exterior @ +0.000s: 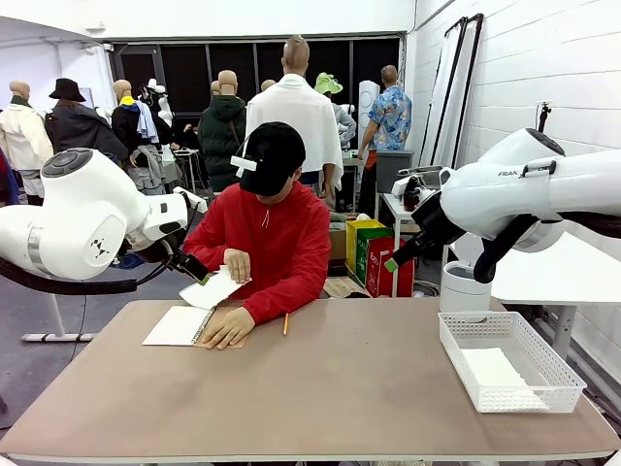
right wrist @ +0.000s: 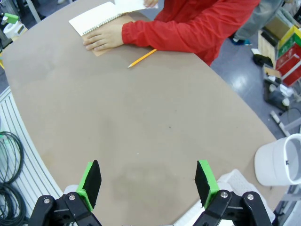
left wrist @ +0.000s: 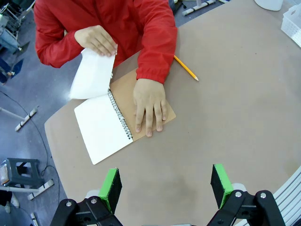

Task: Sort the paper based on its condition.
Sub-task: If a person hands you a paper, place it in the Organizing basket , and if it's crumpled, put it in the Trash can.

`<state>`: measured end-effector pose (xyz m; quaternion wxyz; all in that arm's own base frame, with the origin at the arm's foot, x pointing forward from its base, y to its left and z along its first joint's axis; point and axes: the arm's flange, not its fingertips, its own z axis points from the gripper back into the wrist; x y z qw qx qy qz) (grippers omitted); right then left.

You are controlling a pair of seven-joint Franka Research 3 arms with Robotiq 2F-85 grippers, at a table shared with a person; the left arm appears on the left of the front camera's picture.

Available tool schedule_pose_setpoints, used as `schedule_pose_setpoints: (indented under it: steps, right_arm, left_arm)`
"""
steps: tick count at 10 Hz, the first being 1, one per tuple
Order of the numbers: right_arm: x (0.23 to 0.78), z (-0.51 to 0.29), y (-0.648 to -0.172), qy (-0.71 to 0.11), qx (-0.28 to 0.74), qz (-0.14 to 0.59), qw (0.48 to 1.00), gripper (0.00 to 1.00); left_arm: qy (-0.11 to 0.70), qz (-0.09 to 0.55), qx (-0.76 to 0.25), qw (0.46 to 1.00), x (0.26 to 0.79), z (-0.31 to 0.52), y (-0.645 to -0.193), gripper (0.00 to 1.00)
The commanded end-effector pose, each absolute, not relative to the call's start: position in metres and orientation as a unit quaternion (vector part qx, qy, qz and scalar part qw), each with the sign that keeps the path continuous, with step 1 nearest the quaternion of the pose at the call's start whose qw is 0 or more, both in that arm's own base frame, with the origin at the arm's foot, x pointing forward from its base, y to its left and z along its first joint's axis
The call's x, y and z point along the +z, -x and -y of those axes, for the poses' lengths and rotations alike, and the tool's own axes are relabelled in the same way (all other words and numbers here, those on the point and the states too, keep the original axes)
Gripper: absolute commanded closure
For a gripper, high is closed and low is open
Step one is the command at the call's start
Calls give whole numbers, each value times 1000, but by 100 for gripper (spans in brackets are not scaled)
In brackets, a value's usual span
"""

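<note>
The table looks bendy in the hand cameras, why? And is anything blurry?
Left wrist view: the wide lens curves the table edge, but the notebook and pencil stay sharp. Right wrist view: the same bulging, and the green pads are crisp. Front view: the table looks straight, with even light and soft shadows.

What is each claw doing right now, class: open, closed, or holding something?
Left claw: open, holding nothing, above the table.
Right claw: open, holding nothing, above the table.

Front faces person; both wrists overlook notebook (left wrist: 101, 125) from above.
</note>
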<state>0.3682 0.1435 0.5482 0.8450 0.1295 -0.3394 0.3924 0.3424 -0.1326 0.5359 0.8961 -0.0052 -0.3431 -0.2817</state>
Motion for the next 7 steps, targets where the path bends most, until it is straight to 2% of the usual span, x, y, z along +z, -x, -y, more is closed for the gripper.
schedule_pose_setpoints:
  steps: [1,7]
  right_arm:
    - [547,-143,-368,-129,391,339,846,0]
    - [547,-143,-368,-129,391,339,846,0]
  left_arm:
    - [6,345,-283,895,536,132,-342,0]
    - [6,345,-283,895,536,132,-342,0]
